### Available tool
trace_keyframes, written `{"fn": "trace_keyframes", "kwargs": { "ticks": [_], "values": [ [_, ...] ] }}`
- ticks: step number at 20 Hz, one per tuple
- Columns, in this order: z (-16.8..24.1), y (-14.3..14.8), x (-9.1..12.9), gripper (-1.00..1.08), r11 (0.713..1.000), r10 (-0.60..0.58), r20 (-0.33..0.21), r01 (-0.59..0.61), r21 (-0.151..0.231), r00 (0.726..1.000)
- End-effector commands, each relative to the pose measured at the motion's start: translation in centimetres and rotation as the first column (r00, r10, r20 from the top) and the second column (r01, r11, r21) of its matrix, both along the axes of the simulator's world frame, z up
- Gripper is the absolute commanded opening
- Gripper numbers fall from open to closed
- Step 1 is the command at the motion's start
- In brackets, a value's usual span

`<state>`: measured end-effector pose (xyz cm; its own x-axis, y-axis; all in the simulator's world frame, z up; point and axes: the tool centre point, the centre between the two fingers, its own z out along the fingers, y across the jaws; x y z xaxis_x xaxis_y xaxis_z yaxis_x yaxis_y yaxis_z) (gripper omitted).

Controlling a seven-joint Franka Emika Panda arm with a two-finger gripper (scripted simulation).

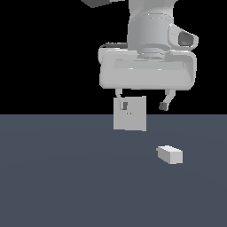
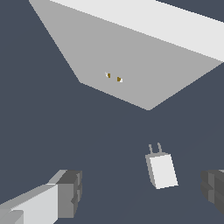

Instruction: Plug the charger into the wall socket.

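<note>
Not a real room: a bare simulated test scene. Flat, untextured dark blue-grey floor (image 1: 57, 177) fills the lower half of the exterior frame; above a straight horizon the upper half is plain black, no walls, furniture or fixtures. Surfaces are uniformly shaded, hard-edged, without grain or wear. The wall socket (image 1: 133, 119) is a free-standing white slab at frame centre, attached to no wall. The charger (image 1: 170, 154), lower right of centre, is a plain white block. Robot arm (image 1: 148, 48) at top centre looks equally smooth and rendered
</note>
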<state>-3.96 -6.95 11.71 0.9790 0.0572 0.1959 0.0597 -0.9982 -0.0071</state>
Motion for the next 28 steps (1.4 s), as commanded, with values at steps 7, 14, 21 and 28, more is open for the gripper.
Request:
{"fn": "trace_keyframes", "kwargs": {
  "ticks": [7,14,21,28],
  "values": [
    [-2.0,-2.1,-1.0,1.0,0.998,0.061,0.104,-0.062,0.004,0.993],
    [-3.4,-3.4,-1.3,1.0,0.994,0.102,0.174,-0.105,0.007,0.979],
    [-4.4,-4.4,-1.4,1.0,0.99,0.133,0.227,-0.138,0.009,0.965],
    [-5.2,-5.0,-1.4,1.0,0.987,0.152,0.257,-0.16,0.009,0.954]
  ]
}}
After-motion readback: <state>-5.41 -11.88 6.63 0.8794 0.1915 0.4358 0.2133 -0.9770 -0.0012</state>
